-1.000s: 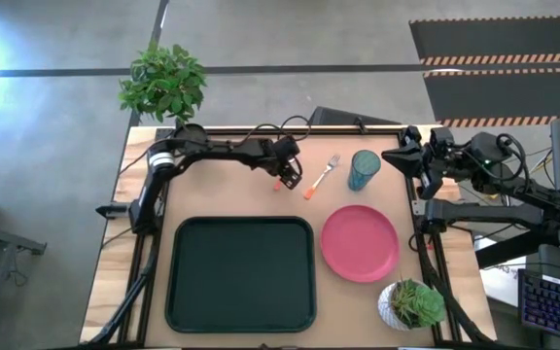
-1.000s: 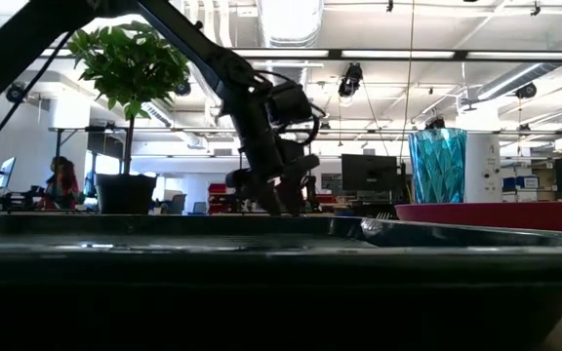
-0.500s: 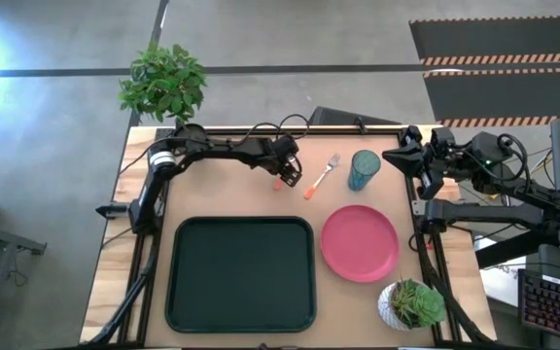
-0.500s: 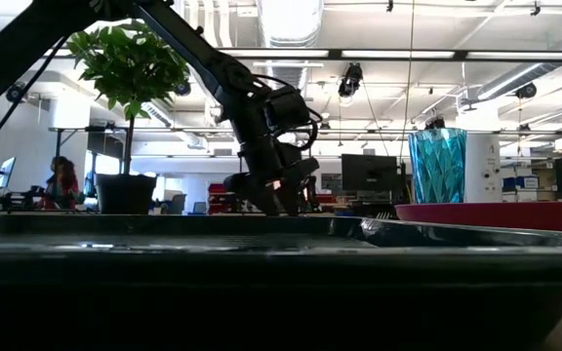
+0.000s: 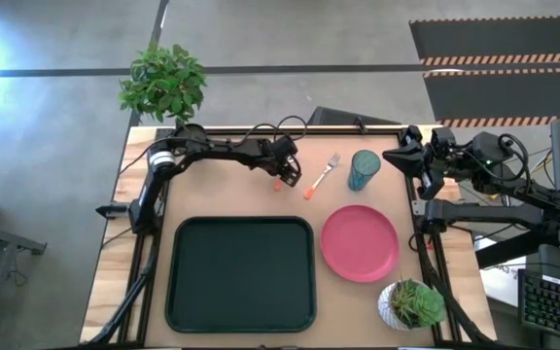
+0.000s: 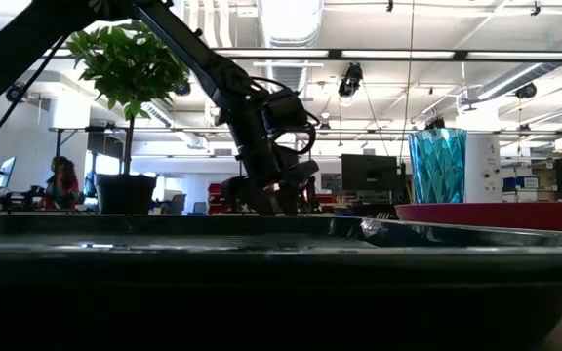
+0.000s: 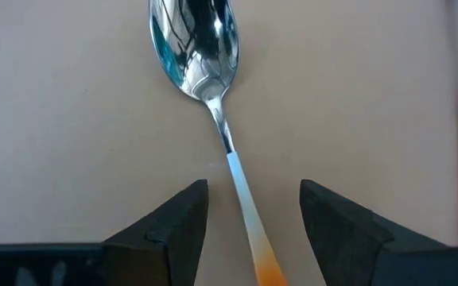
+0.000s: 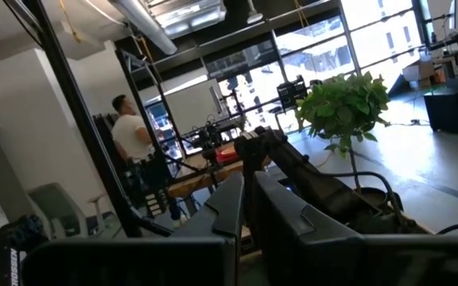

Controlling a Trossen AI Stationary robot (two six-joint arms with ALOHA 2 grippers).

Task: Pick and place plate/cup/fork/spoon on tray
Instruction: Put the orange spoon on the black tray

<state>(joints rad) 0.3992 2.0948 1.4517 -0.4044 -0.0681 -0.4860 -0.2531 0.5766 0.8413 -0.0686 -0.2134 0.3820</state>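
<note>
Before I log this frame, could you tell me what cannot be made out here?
- Spoon: in the high view the left pincer covers all but its orange end; in the left wrist view the bottom edge cuts the handle.
- Fork: hidden in the low view behind the tray rim.
- Plate: low view shows only its rim.

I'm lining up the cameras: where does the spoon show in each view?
High view: spoon mostly hidden under the left gripper; orange handle tip shows.
Low view: not visible.
Left wrist view: spoon centred, handle between the open fingers.
Right wrist view: not in it.
Shared landmark: the left gripper.
</note>
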